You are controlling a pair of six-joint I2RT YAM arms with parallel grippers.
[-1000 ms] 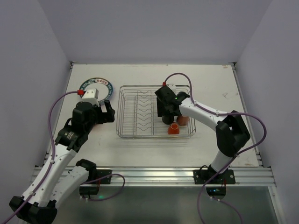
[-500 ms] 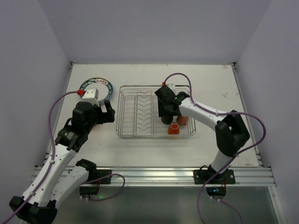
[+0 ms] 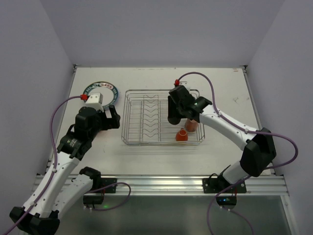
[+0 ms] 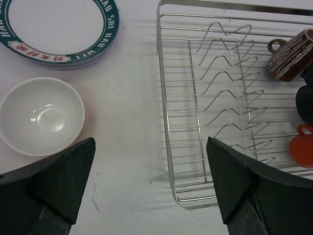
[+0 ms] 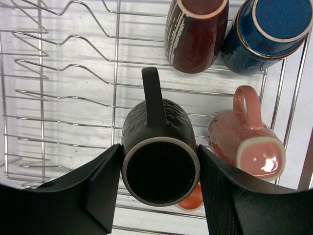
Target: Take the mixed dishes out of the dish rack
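1. Your right pincer (image 5: 159, 164) is clamped on the black mug (image 5: 156, 122). One finger presses each side, the base faces the wrist camera, and the handle points away from it.
2. You hold that mug over the right end of the dish rack (image 3: 146, 117). It partly hides the orange mug (image 5: 188, 201) beneath it.
3. Other mugs in the rack: the pink mug (image 5: 247, 142) stands upside down just right of the black one. The maroon mug (image 5: 195, 32) and the blue mug (image 5: 271, 29) sit side by side at the far side.
4. Your left pincer (image 4: 150, 147) stands wide apart, gripping nothing, above the surface (image 4: 132, 98) between the bowl (image 4: 41, 117) and the rack's left wall.
5. The bowl, white inside, stands upright on the surface left of the rack. It is near the dark-rimmed plate (image 4: 63, 29) but not touching it. A lavender edge shows under that plate.
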